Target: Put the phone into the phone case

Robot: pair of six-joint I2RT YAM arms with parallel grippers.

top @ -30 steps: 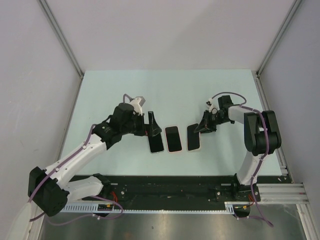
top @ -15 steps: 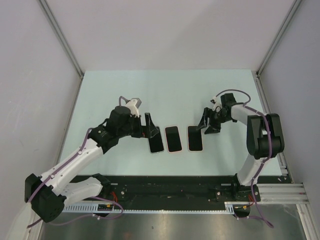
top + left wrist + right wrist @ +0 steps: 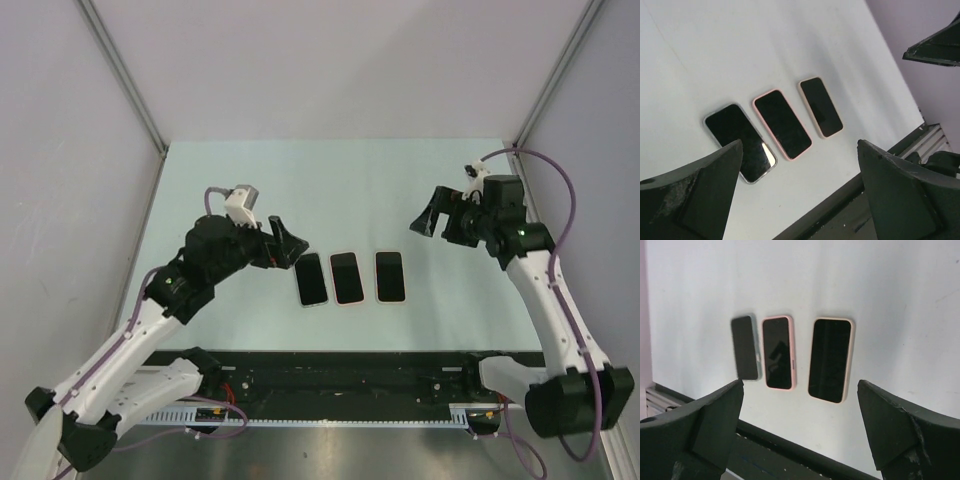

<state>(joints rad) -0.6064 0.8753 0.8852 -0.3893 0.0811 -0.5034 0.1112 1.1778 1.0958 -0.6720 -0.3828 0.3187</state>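
Phone one (image 3: 310, 279) lies in a grey-rimmed case (image 3: 757, 347), near the tips of the left gripper (image 3: 288, 238); phone two (image 3: 346, 277) in a pink case (image 3: 793, 352); phone three (image 3: 389, 275) in a cream case (image 3: 847, 360), apart from the right gripper (image 3: 440, 222). All screens face up. Both pairs of jaws stand wide apart and hold nothing.

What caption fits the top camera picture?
Three phones in a row between the open left gripper and open right gripper.

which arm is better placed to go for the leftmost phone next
Left, likely: the left gripper, open, hangs right beside the leftmost phone; the right gripper, also open, sits well off on the far side.
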